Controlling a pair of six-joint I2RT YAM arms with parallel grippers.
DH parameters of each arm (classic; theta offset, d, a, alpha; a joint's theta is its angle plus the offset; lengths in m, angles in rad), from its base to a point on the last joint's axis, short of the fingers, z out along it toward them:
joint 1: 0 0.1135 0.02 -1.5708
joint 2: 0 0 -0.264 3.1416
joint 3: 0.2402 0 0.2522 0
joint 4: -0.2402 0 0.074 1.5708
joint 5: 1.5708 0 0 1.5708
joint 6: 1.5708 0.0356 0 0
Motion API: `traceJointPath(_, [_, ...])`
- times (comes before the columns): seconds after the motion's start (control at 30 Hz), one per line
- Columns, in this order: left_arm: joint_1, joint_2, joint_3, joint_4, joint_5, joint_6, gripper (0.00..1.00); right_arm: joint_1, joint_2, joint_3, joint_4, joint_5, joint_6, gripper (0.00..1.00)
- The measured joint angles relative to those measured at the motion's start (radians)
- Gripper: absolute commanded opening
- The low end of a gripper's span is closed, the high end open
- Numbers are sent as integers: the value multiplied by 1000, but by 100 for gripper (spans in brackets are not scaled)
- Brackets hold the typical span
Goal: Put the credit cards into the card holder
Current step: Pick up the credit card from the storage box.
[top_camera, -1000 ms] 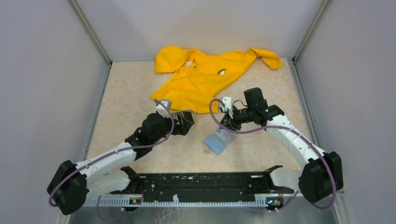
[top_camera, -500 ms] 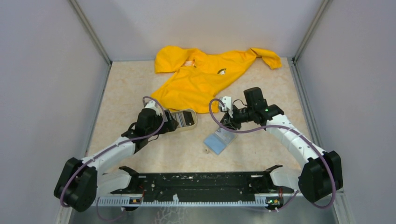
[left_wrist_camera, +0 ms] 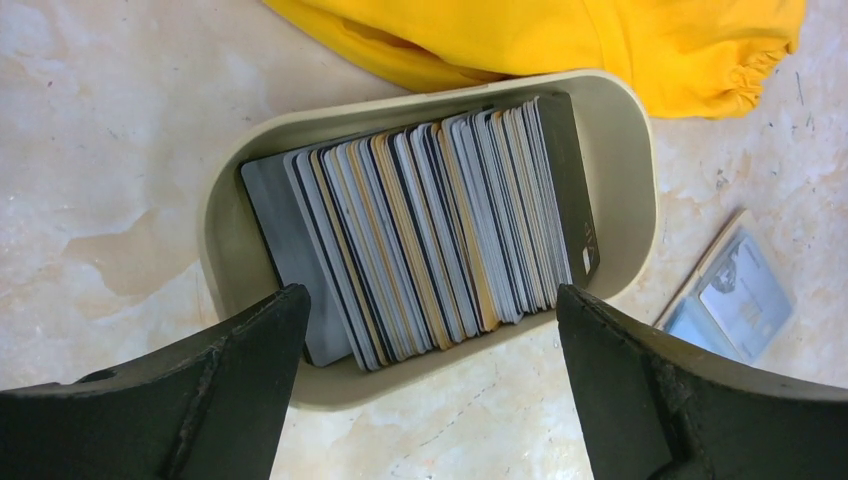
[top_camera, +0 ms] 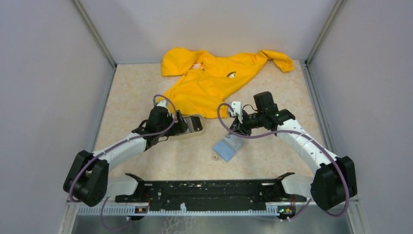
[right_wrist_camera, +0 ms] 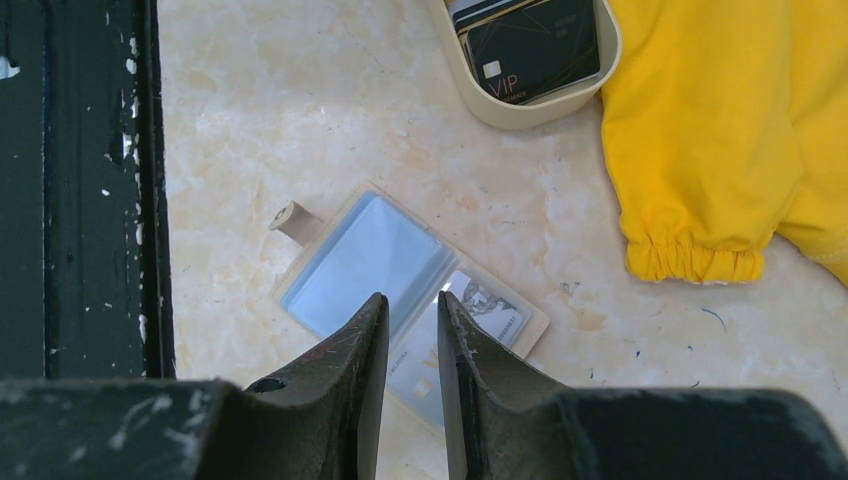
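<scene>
The stack of thin grey, white and dark plastic credit cards point(left_wrist_camera: 430, 240) stands on edge, packed in a row, inside a beige oval tray with a raised rim point(left_wrist_camera: 625, 170). The tray sits on the pale marbled table top point(top_camera: 131, 92), just at the hem of a crumpled yellow fabric jacket point(top_camera: 214, 80). From the right wrist view the end card is black and reads "VIP".

The left gripper point(left_wrist_camera: 428, 300) is right at the tray, its two black fingers point(left_wrist_camera: 250, 370) spread as wide as they go, one on either side of the card row. They grip nothing.

The small flat tan card holder point(right_wrist_camera: 350, 260) lies opened out on the table, well apart from the tray and nearer the arms' black base rail point(right_wrist_camera: 80, 180). Its bluish clear pockets face up and a little snap tab sticks out at one corner. One pale card point(right_wrist_camera: 485, 315) already sits in the pocket farther from the tab.

The right gripper point(right_wrist_camera: 410, 303) hangs over the middle of the open holder. Its fingers point(right_wrist_camera: 365, 340) are drawn close with only a narrow slit between them, and the pocket shows through that slit, with nothing pinched. The tips are well above the plastic, not touching it.
</scene>
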Motion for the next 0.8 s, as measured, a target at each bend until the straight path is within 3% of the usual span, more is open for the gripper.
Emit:
traceJointPath(0.2, [0,75,68,-50,-6,-5,99,0,0,0,0,0,0,25])
traceJointPath(0.8, [2,67,69,-53,-51,-19,99,0,0,0,0,0,-1,25])
